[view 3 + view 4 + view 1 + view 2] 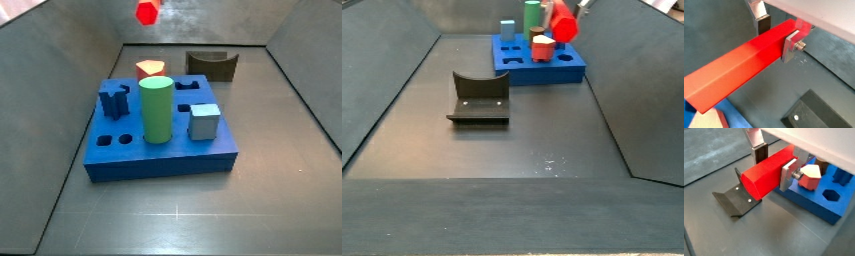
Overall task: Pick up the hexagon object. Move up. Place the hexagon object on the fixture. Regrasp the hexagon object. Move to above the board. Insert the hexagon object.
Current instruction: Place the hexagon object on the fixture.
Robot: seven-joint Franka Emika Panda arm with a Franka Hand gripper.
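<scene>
The gripper (774,165), fingers clamped on the red hexagon (767,173), holds it high above the board (160,152); carry it to the black fixture, as it lies sideways in the grip.

We see open floor (502,150) in front of the fixture (477,97). The gripper (774,164) hangs high above the board (160,150), where the green cylinder (158,110) stands tall.

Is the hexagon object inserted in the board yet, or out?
Out: the gripper holds the hexagon object in the air, clear of the board.
</scene>
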